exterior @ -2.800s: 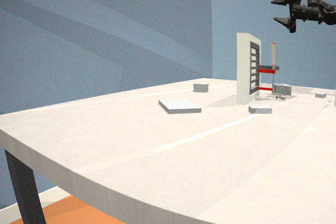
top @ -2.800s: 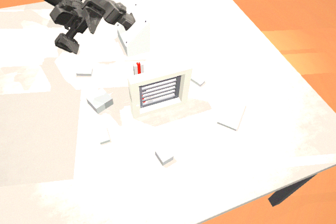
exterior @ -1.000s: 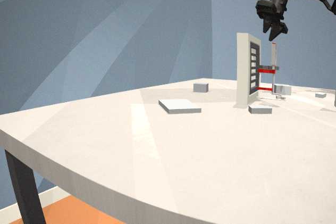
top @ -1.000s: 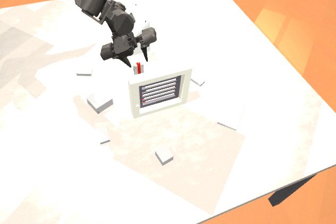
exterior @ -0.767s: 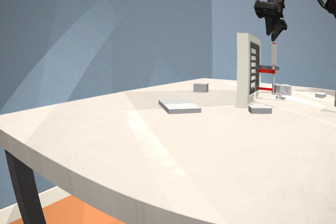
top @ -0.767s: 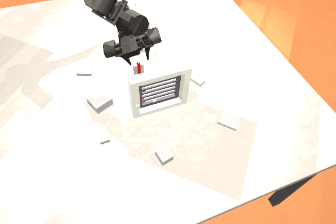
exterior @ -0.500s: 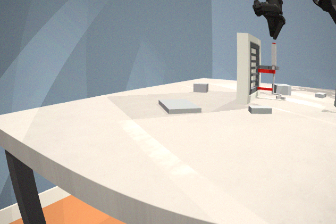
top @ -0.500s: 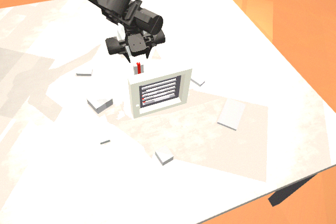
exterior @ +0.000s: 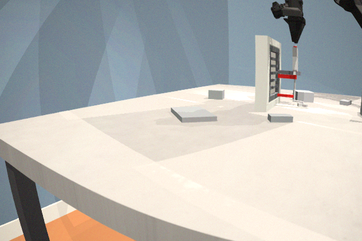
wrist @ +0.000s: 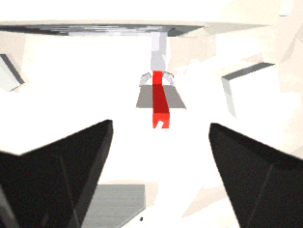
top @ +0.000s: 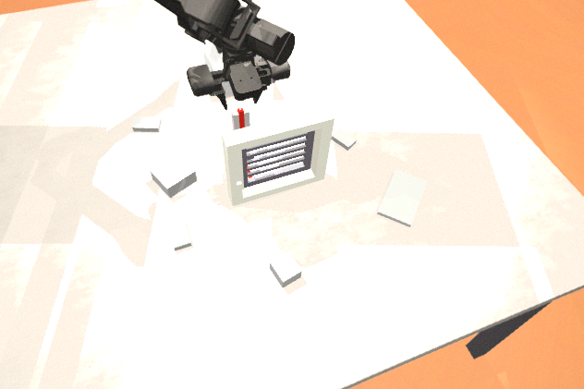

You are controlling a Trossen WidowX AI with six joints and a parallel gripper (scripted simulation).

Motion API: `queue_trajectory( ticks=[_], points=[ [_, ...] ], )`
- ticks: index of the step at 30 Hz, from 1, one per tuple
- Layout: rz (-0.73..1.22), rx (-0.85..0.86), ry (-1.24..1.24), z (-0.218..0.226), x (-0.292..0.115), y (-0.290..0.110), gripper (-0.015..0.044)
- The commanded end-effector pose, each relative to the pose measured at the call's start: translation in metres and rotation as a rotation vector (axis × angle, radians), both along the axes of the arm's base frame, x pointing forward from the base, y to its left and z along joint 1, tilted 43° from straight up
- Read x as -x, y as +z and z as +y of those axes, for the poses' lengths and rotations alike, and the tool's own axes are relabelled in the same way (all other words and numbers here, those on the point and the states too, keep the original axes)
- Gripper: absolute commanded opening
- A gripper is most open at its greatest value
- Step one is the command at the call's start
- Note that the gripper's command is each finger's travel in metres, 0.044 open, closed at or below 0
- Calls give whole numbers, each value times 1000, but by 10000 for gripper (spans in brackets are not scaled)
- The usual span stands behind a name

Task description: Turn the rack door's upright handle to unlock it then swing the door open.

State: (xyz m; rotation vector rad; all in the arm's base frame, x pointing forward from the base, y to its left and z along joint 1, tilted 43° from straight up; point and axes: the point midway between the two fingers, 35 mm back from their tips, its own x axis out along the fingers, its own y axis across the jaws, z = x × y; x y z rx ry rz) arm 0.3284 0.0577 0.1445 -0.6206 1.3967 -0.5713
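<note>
The rack door point(top: 275, 160) point(exterior: 274, 73) with its dark border and pale slats sits in the cream frame point(top: 232, 172) point(exterior: 260, 74) point(wrist: 121, 12) and looks shut. The upright handle point(top: 241, 119) point(exterior: 295, 57) point(wrist: 159, 99), red and grey, stands out from the door on red and grey brackets, on the arm's side. My gripper point(top: 240, 104) point(exterior: 295, 42) point(wrist: 160, 128) is open and empty and points down just above the handle's top. In the wrist view the handle's top shows between the two fingertips, with space on both sides. No contact shows.
Grey blocks lie around the frame: a large one point(top: 173, 180) point(wrist: 253, 89), small ones point(top: 146, 124) point(top: 183, 237) point(top: 285, 271), one behind the frame's right side point(top: 344, 139) point(exterior: 280, 118), and a flat slab point(top: 402, 198) point(exterior: 193, 114). The table's edge point(top: 471, 334) is beyond them.
</note>
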Motion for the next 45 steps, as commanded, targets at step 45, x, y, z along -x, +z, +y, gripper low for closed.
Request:
queue_trajectory(
  ticks=[45],
  points=[
    [28,-22,-18,-43,-4,-43,88]
  ],
)
